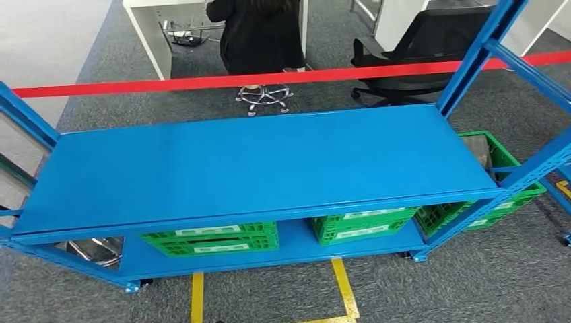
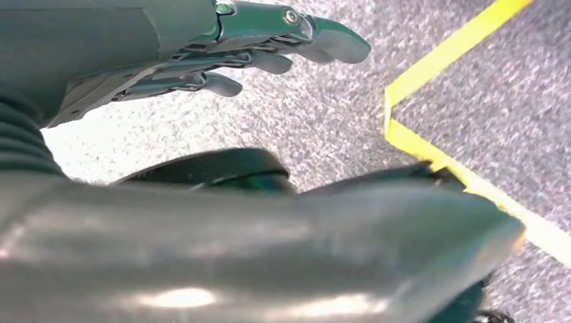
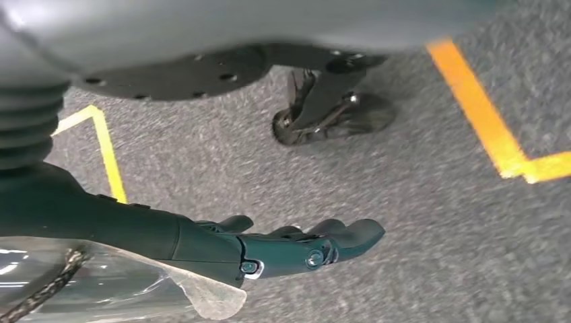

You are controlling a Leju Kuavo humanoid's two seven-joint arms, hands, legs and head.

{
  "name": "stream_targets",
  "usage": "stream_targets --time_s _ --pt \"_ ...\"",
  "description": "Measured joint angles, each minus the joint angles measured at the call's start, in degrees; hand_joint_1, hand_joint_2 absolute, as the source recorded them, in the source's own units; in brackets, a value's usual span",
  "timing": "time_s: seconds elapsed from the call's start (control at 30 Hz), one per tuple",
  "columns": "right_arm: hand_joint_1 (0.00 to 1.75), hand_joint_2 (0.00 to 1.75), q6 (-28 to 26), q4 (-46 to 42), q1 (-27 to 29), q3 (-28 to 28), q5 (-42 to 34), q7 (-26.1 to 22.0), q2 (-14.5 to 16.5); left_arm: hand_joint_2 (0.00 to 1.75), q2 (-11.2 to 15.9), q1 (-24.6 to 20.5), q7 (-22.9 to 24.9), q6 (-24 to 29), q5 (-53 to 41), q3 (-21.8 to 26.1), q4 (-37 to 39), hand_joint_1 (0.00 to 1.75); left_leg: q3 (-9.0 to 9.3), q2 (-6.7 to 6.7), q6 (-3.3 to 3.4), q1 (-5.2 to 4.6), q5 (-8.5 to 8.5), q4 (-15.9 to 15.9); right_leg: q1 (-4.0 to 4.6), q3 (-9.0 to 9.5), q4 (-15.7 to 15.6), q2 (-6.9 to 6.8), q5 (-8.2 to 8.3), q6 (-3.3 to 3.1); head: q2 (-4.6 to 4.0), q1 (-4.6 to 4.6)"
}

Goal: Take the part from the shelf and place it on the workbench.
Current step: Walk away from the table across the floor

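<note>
Here each robot hand (image 2: 269,47) (image 3: 296,245) hangs empty, fingers extended.

The left hand (image 2: 222,50) hangs with its fingers (image 2: 269,62) stretched out nearly straight and slightly apart — nothing lies between them, and the thick thumb (image 2: 330,37) stands well away from the nearest finger. The right hand (image 3: 269,245) also hangs — its fingers (image 3: 350,232) are extended with a gentle curl at the tips, close together, holding nothing.
</note>
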Motion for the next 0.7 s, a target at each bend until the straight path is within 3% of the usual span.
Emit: stream_targets --time_s 0.07,0.1,0.13,0.23,0.27,0.33,0.37,0.4,0.47,0.53,0.6,0.63,0.67,0.7 --pt "0.0 1.75 0.45 0.0 -0.05 0.0 -0.2 -0.21 -0.14 1.75 -0.1 -0.01 -0.04 0.08 -0.22 0.01 0.01 0.0 -0.3 0.0 -0.14 0.21 0.31 -0.25 -0.35 -3.75 7.03 0.16 -3.71 0.63 0.0 0.1" --pt "0.0 1.75 0.54 0.0 -0.02 0.0 -0.26 -0.21 -0.22 1.75 -0.12 0.0 -0.06 0.08 -0.28 0.01 0.01 0.0 -0.56 0.0 -0.41 0.37 0.35 -0.11 -0.62 -5.08 9.45 0.15 -4.36 1.06 0.0 0.08" --pt "0.0 1.75 0.57 0.0 0.0 -0.01 -0.3 -0.22 -0.32 1.75 -0.14 0.01 -0.07 0.08 -0.33 0.01 0.01 0.0 -0.84 -0.01 -0.8 0.63 0.33 0.17 -0.93 -5.42 9.88 0.13 -3.81 1.52 0.0 0.07" --pt "0.0 1.75 0.55 0.06 -0.05 -0.01 -0.33 -0.23 -0.42 1.75 -0.07 -0.05 -0.1 0.11 -0.45 0.02 -0.01 0.0 -2.09 -0.07 -2.71 1.65 -0.45 2.55 -2.01 -1.65 1.66 0.01 1.39 3.32 0.0 0.21" --pt "0.0 1.75 0.48 0.11 -0.1 -0.01 -0.33 -0.23 -0.4 1.75 0.01 -0.11 -0.11 0.17 -0.54 0.03 -0.02 0.0 -2.59 -0.11 -3.42 1.78 -0.95 3.8 -2.22 -0.8 -0.22 0.05 2.29 3.23 0.0 0.32" --pt "0.0 1.75 0.3 0.2 -0.16 -0.03 -0.39 -0.19 -0.34 1.75 0.16 -0.15 -0.13 0.34 -0.72 0.07 -0.03 0.0 -3.08 -0.18 -4.32 1.61 -1.61 5.33 -2.2 -1.03 -0.01 0.21 2.11 1.85 0.0 0.06" --pt "0.0 1.31 0.13 0.17 -0.15 -0.04 -0.42 -0.16 -0.42 1.31 0.15 -0.14 -0.13 0.4 -0.79 0.08 -0.03 0.0 -3.13 -0.17 -4.5 1.68 -1.7 5.63 -2.19 -1.15 0.32 0.22 2.07 0.84 0.0 -0.2" --pt "0.0 0.87 -0.07 0.17 -0.16 -0.07 -0.45 -0.06 -0.44 0.87 0.16 -0.11 -0.14 0.44 -0.81 0.1 -0.03 0.0 -3.1 -0.17 -4.63 1.79 -1.78 5.7 -2.12 -1.32 0.6 0.19 2.03 0.25 0.0 -0.53" --pt "0.0 0.87 -0.94 0.17 -0.23 -0.11 -0.44 0.52 -0.44 0.0 0.19 -0.11 -0.13 0.55 -0.87 0.14 -0.03 0.0 -3.94 -0.19 -4.62 1.96 -4.04 8.06 -1.85 -1.46 0.8 0.14 2.3 -0.56 0.0 -0.77" --pt "0.0 1.75 -2.17 0.17 -0.31 -0.23 -0.45 1.4 -0.44 0.0 0.19 -0.1 -0.02 0.83 -0.81 0.23 -0.03 0.0 -6.51 -0.22 -4.3 1.69 -8.83 14.99 -1.46 -1.53 0.77 0.11 2.64 -1.08 0.0 -0.99" --pt "0.0 1.75 -3.04 0.17 -0.32 -0.39 -0.5 1.89 -0.44 0.0 0.2 -0.05 0.09 1.15 -0.63 0.39 -0.03 0.0 -8.96 -0.24 -3.72 1.22 -12.1 22.16 -0.92 -1.71 0.79 0.1 2.81 -1.28 0.0 -1.06" --pt "0.0 1.75 -3.23 0.17 -0.33 -0.45 -0.54 1.94 -0.44 0.44 0.21 -0.03 0.1 1.27 -0.57 0.49 -0.03 0.0 -9.12 -0.26 -3.24 0.96 -12.15 23.35 -0.61 -1.73 0.8 0.14 2.81 -1.32 0.0 -1.06" --pt "0.0 1.75 -3.35 0.17 -0.37 -0.49 -0.58 1.99 -0.44 0.87 0.21 -0.02 0.1 1.36 -0.55 0.59 -0.03 0.0 -8.37 -0.3 -2.58 0.63 -11.12 22.34 -0.32 -1.67 0.8 0.25 2.79 -1.35 0.0 -1.05" --pt "0.0 1.75 -3.39 0.17 -0.47 -0.52 -0.62 2.01 -0.44 1.31 0.21 -0.01 0.1 1.44 -0.55 0.68 -0.03 0.0 -6.82 -0.44 -1.75 0.18 -9.28 19.35 -0.06 -1.55 0.78 0.4 2.74 -1.38 0.0 -1.05"
